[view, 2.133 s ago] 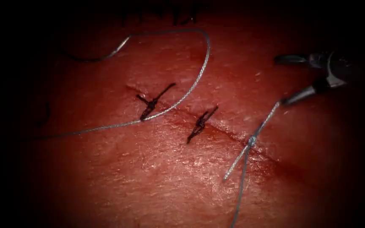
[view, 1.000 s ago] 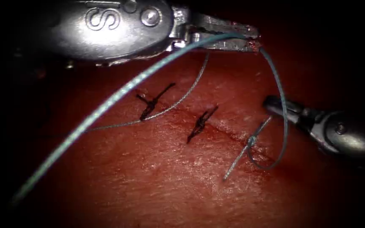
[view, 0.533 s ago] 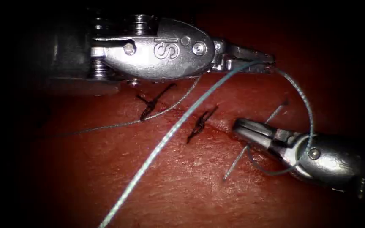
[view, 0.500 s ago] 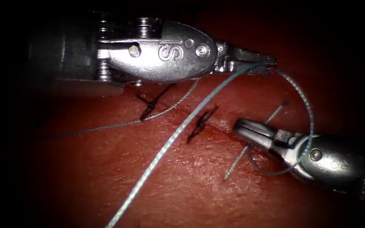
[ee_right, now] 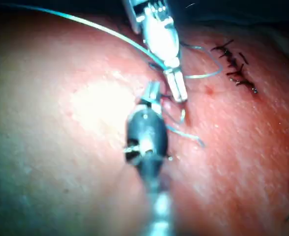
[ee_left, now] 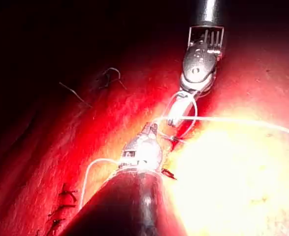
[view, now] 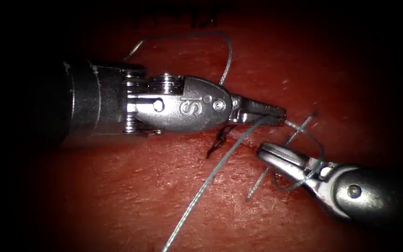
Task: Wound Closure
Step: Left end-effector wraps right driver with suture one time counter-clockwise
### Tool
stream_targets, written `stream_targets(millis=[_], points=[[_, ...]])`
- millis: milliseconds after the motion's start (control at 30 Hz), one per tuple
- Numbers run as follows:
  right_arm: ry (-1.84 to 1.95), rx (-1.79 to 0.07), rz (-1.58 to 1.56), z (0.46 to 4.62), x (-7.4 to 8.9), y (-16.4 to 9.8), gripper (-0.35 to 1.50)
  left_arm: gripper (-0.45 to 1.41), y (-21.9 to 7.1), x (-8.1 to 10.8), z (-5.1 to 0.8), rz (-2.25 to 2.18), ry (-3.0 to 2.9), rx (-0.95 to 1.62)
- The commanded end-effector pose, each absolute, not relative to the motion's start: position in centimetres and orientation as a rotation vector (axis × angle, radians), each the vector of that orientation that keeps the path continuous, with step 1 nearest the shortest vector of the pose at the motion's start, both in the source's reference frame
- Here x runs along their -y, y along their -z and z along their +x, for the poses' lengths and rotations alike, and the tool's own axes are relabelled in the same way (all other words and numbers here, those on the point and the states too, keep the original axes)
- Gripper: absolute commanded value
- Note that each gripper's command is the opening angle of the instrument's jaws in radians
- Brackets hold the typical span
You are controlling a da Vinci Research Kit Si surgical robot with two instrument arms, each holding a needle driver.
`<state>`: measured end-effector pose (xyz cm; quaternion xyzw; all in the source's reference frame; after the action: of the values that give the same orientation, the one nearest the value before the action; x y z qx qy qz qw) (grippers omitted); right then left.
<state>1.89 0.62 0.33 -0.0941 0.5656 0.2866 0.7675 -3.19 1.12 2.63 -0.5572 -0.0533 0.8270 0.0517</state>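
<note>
My left arm's silver needle driver (view: pixel 276 114) lies across the red, wet tissue (view: pixel 117 196), tip at three o'clock, its jaws closed on the pale grey-blue braided thread (view: pixel 211 172). From there one strand runs toward seven o'clock, and a small loop circles my right arm's silver needle driver (view: pixel 269 151), which enters from four o'clock with closed jaws holding nothing. A dark knotted stitch (view: pixel 218 140) sits on the cut just below my left tool.
</note>
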Motion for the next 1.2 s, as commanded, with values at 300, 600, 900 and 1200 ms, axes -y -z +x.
stream_targets(millis=[300,600,900,1200], points=[[-0.909,-1.183,-0.147,1.85,-0.59,-0.44,-0.35,-0.45,-2.49,-0.82,-3.22,-1.721,-2.499,0.188],[-1.261,-1.140,-0.052,1.83,-0.60,-0.54,-0.35,-0.45,-2.39,-0.59,-3.21,-1.743,-2.489,0.191],[-1.591,-0.894,-0.004,1.77,-0.63,-0.65,0.57,-0.45,-2.32,-0.48,-3.28,-1.754,-2.489,0.199],[-1.786,-0.847,-0.005,1.64,-0.62,-0.65,0.83,-0.45,-2.30,-0.65,-3.30,-1.774,-2.466,0.202]])
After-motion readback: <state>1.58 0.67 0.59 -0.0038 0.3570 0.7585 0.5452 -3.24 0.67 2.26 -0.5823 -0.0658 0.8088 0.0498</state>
